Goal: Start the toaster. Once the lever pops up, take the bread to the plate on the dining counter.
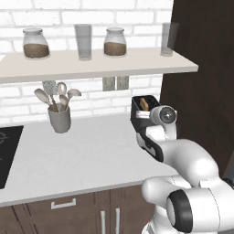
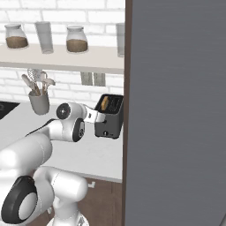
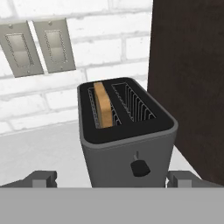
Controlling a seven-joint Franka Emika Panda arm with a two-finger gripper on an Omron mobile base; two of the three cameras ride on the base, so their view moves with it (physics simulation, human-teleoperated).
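The toaster (image 3: 127, 148) is showing a matt dark shell, seemingly plastic, with thin metal-looking wire grilles in its slots. The bread (image 3: 103, 105) is looking dry and tan, faintly rough. The bench (image 1: 87, 155) is lying smooth and pale grey, like matt stone. The brick wall (image 1: 114, 18) is appearing white-painted. The jars (image 1: 35, 43) are looking glassy, the cupboard fronts (image 1: 68, 210) like dark wood.

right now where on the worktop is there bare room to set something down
The broad stretch of worktop between the utensil cup and the toaster is bare. It is tight at the right end: the toaster sits against the dark cabinet, with the open fingers straddling its front. The hob takes the left edge.
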